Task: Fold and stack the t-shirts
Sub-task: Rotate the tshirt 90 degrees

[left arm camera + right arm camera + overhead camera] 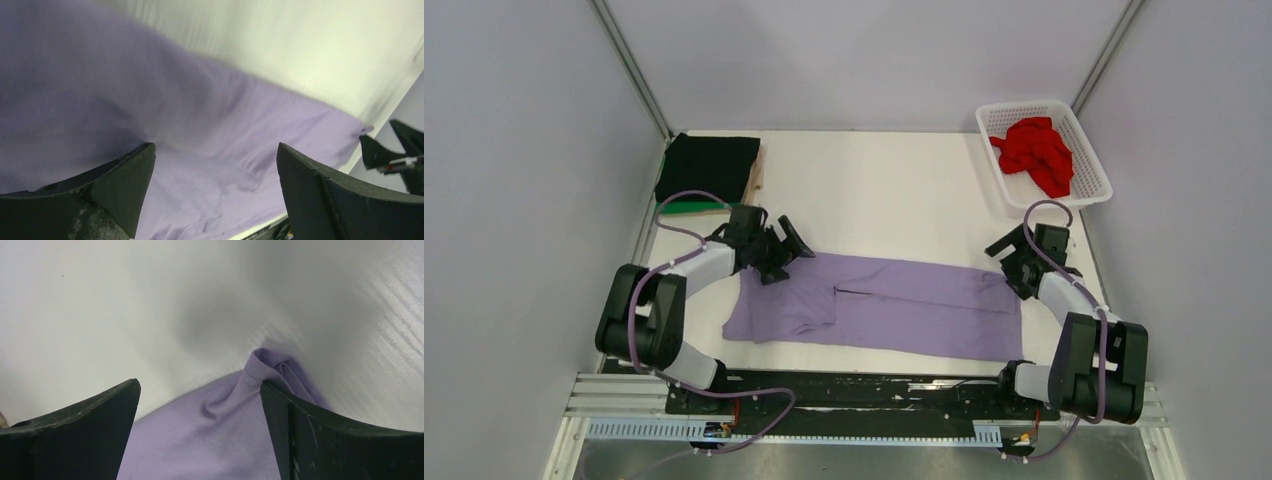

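A lavender t-shirt [879,303] lies spread lengthwise across the near part of the white table [884,190], partly folded. My left gripper [782,250] hovers open over its far left corner; lavender cloth [200,150] fills the gap between the jaws. My right gripper [1012,262] stands open at the shirt's far right corner [265,365], whose bunched hem touches the right finger [320,440]. A folded black t-shirt [707,166] rests on a green one [692,207] at the far left. A red t-shirt [1036,152] lies crumpled in the basket.
A white latticed basket [1092,168] stands at the far right corner. A tan edge [757,172] shows beside the black shirt. Grey walls close the table on three sides, and a metal rail [864,410] runs along the near edge.
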Robot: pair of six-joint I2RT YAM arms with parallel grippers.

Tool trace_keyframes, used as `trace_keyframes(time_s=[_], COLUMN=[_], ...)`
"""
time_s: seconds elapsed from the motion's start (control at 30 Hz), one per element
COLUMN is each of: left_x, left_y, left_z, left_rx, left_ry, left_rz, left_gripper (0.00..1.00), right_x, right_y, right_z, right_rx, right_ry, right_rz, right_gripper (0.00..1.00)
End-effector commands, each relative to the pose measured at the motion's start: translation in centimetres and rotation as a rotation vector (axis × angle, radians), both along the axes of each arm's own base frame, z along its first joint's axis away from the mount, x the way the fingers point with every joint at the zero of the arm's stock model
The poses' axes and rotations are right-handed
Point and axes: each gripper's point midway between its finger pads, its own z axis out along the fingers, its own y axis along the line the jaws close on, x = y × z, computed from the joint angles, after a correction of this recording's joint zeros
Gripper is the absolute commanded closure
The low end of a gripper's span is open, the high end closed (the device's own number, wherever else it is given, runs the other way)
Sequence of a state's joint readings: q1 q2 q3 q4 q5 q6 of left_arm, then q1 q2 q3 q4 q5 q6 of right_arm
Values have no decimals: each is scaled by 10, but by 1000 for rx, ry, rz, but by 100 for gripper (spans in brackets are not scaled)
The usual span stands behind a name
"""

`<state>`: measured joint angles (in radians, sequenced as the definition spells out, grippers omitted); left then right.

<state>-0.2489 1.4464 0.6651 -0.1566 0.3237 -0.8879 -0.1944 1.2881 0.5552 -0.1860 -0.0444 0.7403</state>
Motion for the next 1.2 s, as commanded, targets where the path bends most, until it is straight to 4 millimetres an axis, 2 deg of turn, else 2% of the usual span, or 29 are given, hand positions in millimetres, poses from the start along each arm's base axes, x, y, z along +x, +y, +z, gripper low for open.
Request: trace_keyframes(time_s=[0.0, 0.03, 0.07, 0.1, 0.13, 0.17, 0.2, 0.23, 0.27, 0.3, 0.33, 0.37, 0.4, 0.43, 0.47, 0.5, 0.53, 0.57, 0.6, 0.63, 0.67, 0.7, 0.73, 0.77, 0.8, 0.87, 0.97, 1.07, 1.17], left_x=[51, 76, 85, 111, 122, 148, 155, 182, 189, 210, 219, 240, 246, 266, 289, 290, 312, 315, 333, 336, 349, 352, 359, 359, 360, 360, 360, 356, 348], left_y=[19, 11, 8, -1, -6, -16, -21, -30, -36, -46, -52, -62, -68, -81, -95, -106, -122, -135, -149, -163, -176, -189, -198, -207, -214, -218, -220, -226, -227], left_z=[-20, -4, -17, -1, -15, 1, -20, -2, -24, -29, -30, -34, -36, -38, -15, -40, -12, -35, -7, -29, -3, -17, -1, -9, -3, -7, 9, 37, 65], left_rx=[138, 114, 111, 78, 69, 32, 29, -1, -9, -21, -36, -48, -64, -85, -135, -145, -209, -219, -282, -307, -379, -417, -477, -514, -525, -499, -449, -447, -400], left_ry=[1, -46, -20, -65, -39, -77, -24, -77, -31, -44, -39, -55, -42, -64, -115, -80, -148, -124, -179, -179, -224, -245, -264, -273, -298, -328, -429, -507, -574], left_rz=[51, 54, 54, 57, 50, 49, 55, 53, 62, 62, 70, 68, 72, 63, 60, 51, 40, 33, 40, 37, 57, 56, 78, 84, 80, 73, 8, -74, -174], left_gripper=[0, 0, 0, 0, 0, 0, 0, 0, 0, 0, 0, 0, 0, 0, 0, 0, 0, 0, 0, 0, 0, 0, 0, 0, 0, 0, 0, 0, 0], right_x=[-29, -34, -38, -44, -50, -58, -67, -76, -86, -94, -103, -110, -118, -127, -140, -151, -164, -172, -182, -192, -204, -216, -225, -229, -230, -229, -226, -214, -187], right_y=[27, 32, 36, 40, 46, 53, 63, 73, 82, 91, 102, 116, 129, 143, 163, 179, 192, 204, 215, 228, 242, 256, 265, 271, 273, 276, 278, 276, 262], right_z=[-10, -12, -11, -13, -15, -19, -22, -25, -27, -28, -27, -23, -21, -18, -16, -13, -11, -6, -1, 6, 15, 25, 32, 35, 37, 42, 54, 68, 85], right_rx=[130, 144, 155, 167, 186, 216, 253, 283, 303, 313, 320, 325, 333, 343, 357, 376, 379, 365, 350, 349, 373, 397, 394, 363, 328, 301, 294, 243, 131], right_ry=[76, 79, 76, 81, 89, 106, 121, 146, 178, 203, 225, 238, 249, 257, 272, 282, 299, 301, 292, 277, 254, 226, 202, 176, 162, 133, 69, -24, -108], right_rz=[70, 80, 89, 100, 109, 114, 136, 155, 167, 190, 221, 274, 327, 389, 481, 566, 651, 736, 832, 941, 1056, 1166, 1241, 1296, 1322, 1346, 1373, 1350, 1221], right_gripper=[0, 0, 0, 0, 0, 0, 0, 0, 0, 0, 0, 0, 0, 0, 0, 0, 0, 0, 0, 0, 0, 0, 0, 0, 0, 0, 0, 0, 0])
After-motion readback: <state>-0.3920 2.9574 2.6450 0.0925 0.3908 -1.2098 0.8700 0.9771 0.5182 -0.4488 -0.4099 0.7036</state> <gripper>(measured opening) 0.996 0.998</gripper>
